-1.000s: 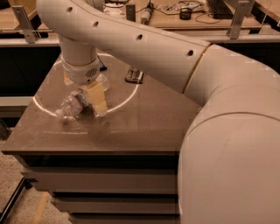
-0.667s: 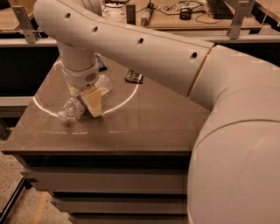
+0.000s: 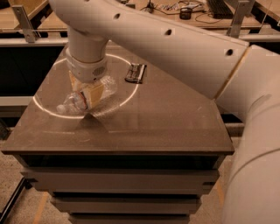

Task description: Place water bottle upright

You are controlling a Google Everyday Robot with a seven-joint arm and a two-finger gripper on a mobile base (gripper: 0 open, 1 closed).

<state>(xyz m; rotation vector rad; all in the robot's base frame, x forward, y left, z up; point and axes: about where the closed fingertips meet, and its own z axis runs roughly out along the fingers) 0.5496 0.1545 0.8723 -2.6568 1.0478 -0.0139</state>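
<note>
The water bottle (image 3: 74, 103) is clear plastic with a white cap and lies on its side on the dark table (image 3: 166, 118), at the left. Its cap points left toward the table's left edge, and its body runs up and right under the wrist. My gripper (image 3: 87, 94) hangs straight down from the big white arm and sits right over the bottle's middle, a little above the table and touching the bottle. The gripper hides part of the bottle's label and body.
A small flat dark object (image 3: 135, 73) lies just right of the gripper, near the table's back. A thin white ring (image 3: 127, 97) is marked on the tabletop around the bottle. The white arm (image 3: 183, 48) fills the upper right. A cluttered desk (image 3: 183, 8) stands behind.
The gripper has closed on the bottle and shifted slightly right. The bottle still lies on its side in about the same spot.
</note>
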